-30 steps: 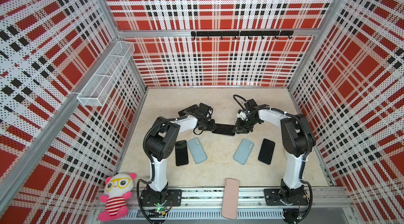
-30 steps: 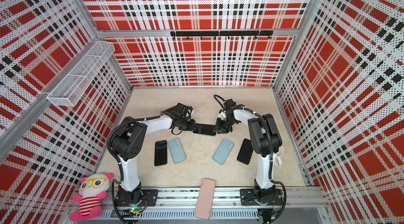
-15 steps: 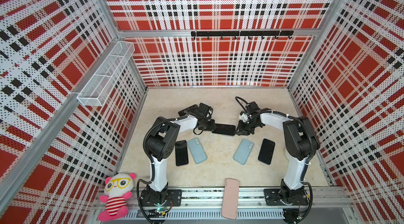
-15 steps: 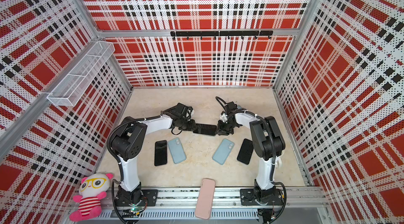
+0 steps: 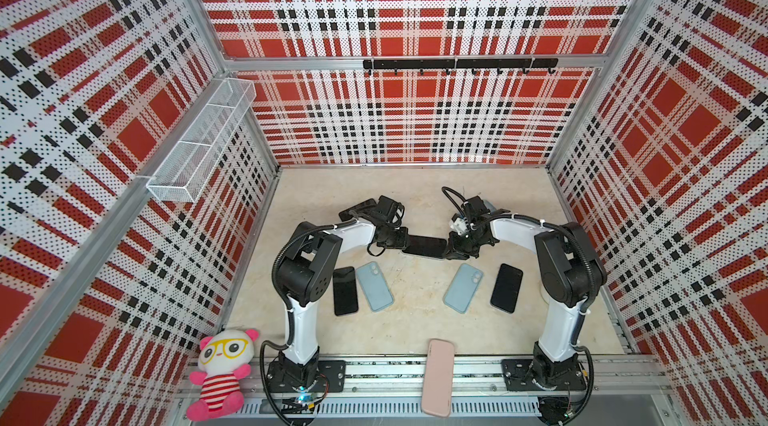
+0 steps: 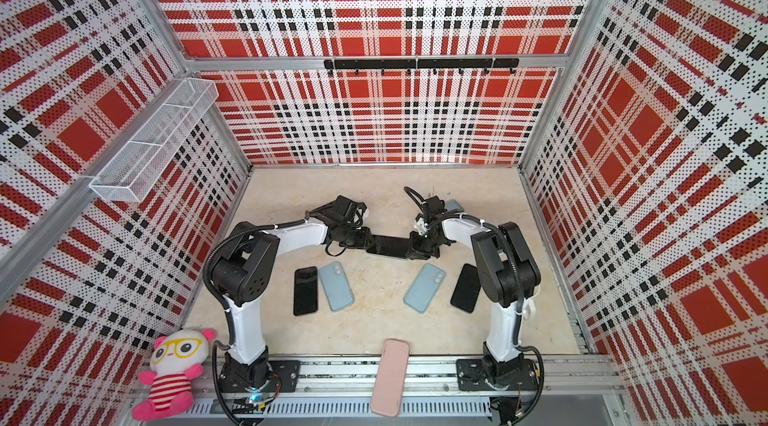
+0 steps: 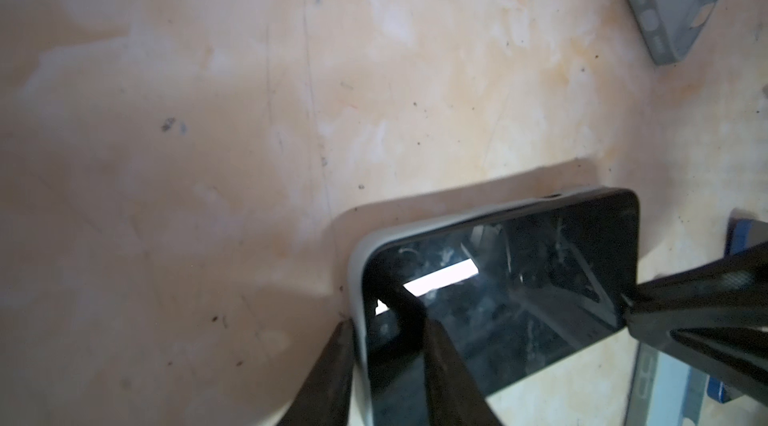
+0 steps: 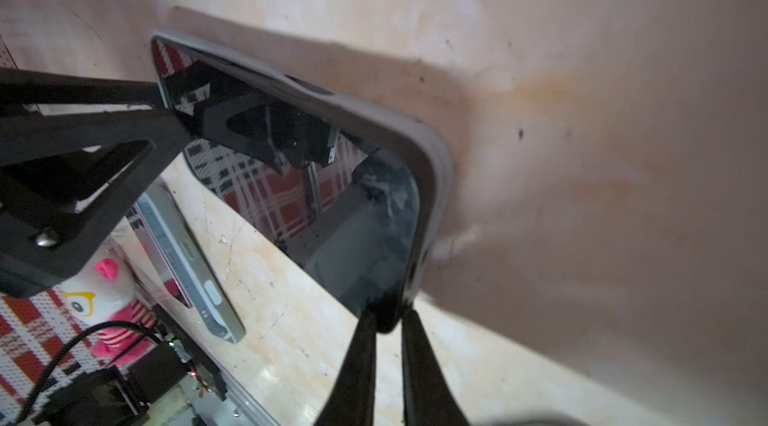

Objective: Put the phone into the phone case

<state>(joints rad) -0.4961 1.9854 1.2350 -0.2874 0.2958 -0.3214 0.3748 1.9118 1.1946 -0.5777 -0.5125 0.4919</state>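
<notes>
- A black phone (image 5: 424, 246) is held over the middle of the beige table (image 5: 415, 195), between the two grippers.
- A grey phone case (image 7: 356, 274) is seen wrapped around the phone's long edge and corners.
- The left gripper (image 7: 370, 311) is closed on one short end, one finger on the screen, one outside the case.
- The right gripper (image 8: 387, 320) is pinched nearly shut on the opposite end's corner.
</notes>
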